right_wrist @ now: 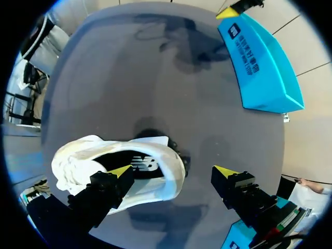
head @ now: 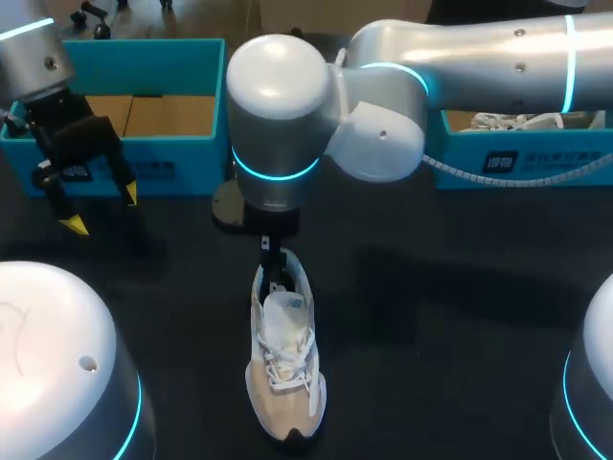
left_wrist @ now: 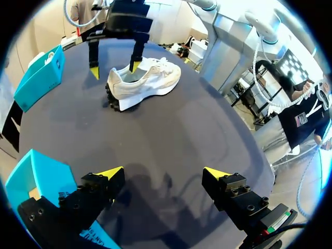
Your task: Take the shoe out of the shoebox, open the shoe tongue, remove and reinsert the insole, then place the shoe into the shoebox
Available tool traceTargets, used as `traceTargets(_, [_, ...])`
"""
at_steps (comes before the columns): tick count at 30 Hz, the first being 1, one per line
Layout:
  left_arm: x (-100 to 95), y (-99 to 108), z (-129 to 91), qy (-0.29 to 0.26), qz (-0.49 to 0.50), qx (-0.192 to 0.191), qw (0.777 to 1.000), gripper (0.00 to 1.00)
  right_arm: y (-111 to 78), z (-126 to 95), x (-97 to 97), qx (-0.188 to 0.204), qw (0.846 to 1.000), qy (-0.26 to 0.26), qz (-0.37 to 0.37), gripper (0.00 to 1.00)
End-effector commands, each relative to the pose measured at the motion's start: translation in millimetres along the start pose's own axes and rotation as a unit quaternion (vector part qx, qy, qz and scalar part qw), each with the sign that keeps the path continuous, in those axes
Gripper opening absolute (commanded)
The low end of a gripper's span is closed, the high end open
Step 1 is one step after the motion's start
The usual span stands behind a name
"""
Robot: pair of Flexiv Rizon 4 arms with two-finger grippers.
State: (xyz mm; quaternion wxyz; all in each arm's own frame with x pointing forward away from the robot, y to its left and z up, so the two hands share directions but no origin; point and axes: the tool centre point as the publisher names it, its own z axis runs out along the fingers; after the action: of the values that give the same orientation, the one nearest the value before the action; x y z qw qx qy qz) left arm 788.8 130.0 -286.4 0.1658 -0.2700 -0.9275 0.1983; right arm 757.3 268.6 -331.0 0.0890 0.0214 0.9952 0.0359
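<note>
Right arm (head: 287, 115) partly hides own pincer (right_wrist: 173, 171) in head view; right shoebox (head: 546, 149) partly covered.

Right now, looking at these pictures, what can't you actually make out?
- Right wrist view: the right fingers hide the toe end of the white and beige sneaker.
- Head view: the right arm's grey joint covers the top of the right gripper.
- Head view: that arm crosses over the turquoise shoebox, so its contents show only partly.
</note>
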Motion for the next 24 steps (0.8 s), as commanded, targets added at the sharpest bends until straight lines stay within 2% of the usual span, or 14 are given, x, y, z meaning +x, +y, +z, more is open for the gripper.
traceTargets(1, [0.8,0,0,0.000,0.000,-0.001,1.000,1.00,5.1,15,-1.7,0.003,1.000,-0.003,-0.010,1.00])
traceTargets(11, [0.8,0,0,0.000,0.000,-0.001,1.000,1.00,-10.8,33,-5.6,0.019,1.000,0.015,0.002,1.00])
traceTargets(24, [0.8,0,0,0.000,0.000,-0.001,1.000,1.00,-19.8,56,-11.8,0.018,0.999,0.031,0.012,1.00])
